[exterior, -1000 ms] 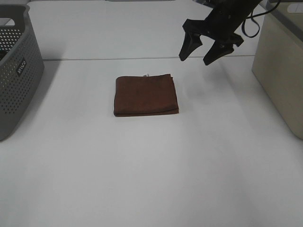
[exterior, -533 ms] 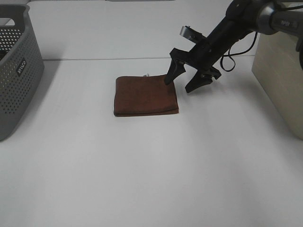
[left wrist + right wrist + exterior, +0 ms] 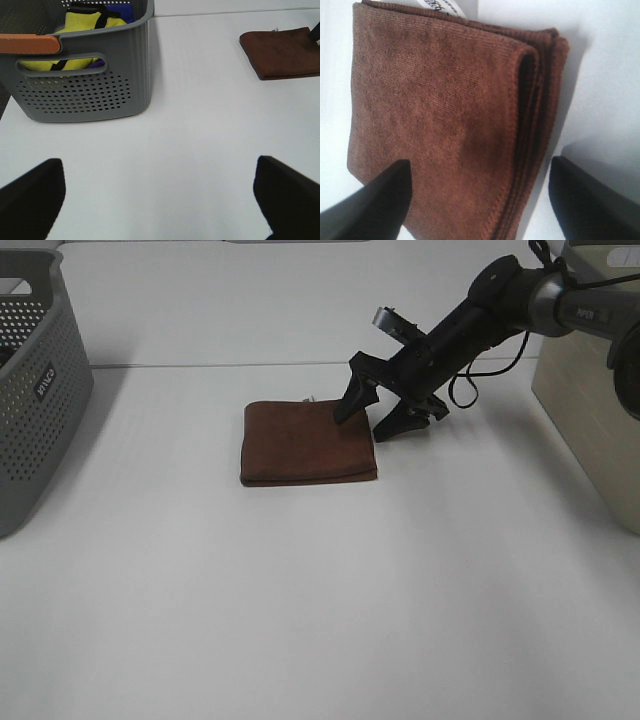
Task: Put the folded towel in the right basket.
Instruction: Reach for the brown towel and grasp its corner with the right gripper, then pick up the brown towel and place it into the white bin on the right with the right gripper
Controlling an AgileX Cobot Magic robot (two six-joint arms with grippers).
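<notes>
The folded brown towel (image 3: 308,443) lies flat on the white table (image 3: 320,600). It also shows in the left wrist view (image 3: 281,52) and fills the right wrist view (image 3: 445,115). My right gripper (image 3: 364,418) is open and low at the towel's right edge. One finger (image 3: 350,400) is over the towel's top, the other (image 3: 396,424) is on the table just beside it. In the right wrist view the fingers (image 3: 375,200) straddle that edge. The right basket (image 3: 592,380) is beige, at the far right. My left gripper (image 3: 160,200) is open and empty over bare table.
A grey perforated basket (image 3: 32,380) stands at the far left; in the left wrist view (image 3: 85,75) it holds yellow and blue cloths. A table seam runs behind the towel.
My right gripper came down from high at the back right towards the towel, and now straddles the towel's right edge. The towel has not moved.
</notes>
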